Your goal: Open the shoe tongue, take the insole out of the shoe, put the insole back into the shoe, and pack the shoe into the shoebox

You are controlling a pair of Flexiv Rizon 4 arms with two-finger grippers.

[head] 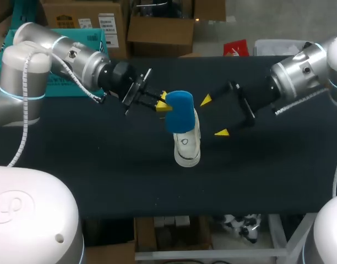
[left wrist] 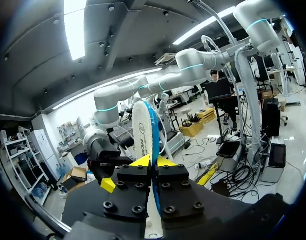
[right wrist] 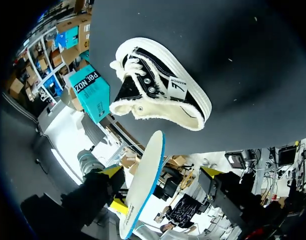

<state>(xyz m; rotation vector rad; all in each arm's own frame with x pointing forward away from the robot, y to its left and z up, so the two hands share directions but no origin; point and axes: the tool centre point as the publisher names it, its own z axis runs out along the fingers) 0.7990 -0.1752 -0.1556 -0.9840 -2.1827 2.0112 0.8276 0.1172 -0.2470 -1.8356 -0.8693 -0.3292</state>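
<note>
Head view: my left hand (head: 162,102), entering from the upper left of the frame, is closed on the blue insole (head: 179,113) at frame centre. The insole is raised over the front of the shoe (head: 188,147), which rests on the dark counter (head: 102,165) just below centre. My right hand (head: 213,116) stands right of centre, fingers spread wide, holding nothing and clear of the insole. Left wrist view adds the grip detail: both fingertips (left wrist: 165,161) press the insole (left wrist: 144,127) from opposite sides, and it stands edge-on, white face and blue face visible. Right wrist view alone shows the shoe (right wrist: 163,85) in profile, black upper with white sole and laces, collar open. There the insole (right wrist: 143,185) sits ahead of my open right hand (right wrist: 162,172), nearer than the shoe, touching neither finger.
</note>
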